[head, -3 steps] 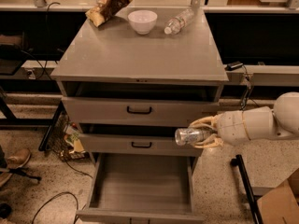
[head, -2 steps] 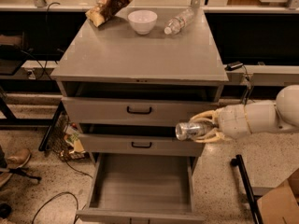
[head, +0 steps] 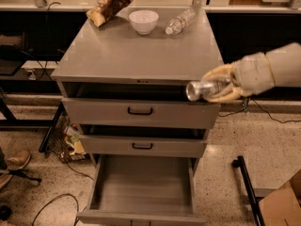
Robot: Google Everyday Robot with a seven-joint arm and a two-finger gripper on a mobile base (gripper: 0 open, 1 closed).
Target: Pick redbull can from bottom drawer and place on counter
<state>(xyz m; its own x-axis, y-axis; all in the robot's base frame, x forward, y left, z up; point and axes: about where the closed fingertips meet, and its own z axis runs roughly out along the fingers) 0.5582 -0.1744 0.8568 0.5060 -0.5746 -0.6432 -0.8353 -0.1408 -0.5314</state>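
My gripper [head: 214, 87] comes in from the right and is shut on the redbull can [head: 201, 89], a slim silvery can held on its side with its end facing left. It hangs in the air at the right front corner of the cabinet, just above the counter's height. The bottom drawer [head: 143, 189] is pulled out below and shows a bare grey floor.
At the back of the counter lie a brown snack bag [head: 112, 4], a white bowl [head: 143, 21] and a clear plastic water bottle [head: 180, 21]. The two upper drawers [head: 140, 111] stand slightly open. A cardboard box [head: 282, 204] sits on the floor at the right.
The gripper has lifted the can from the level of the middle drawer up to just above the counter's height and a little to the right.
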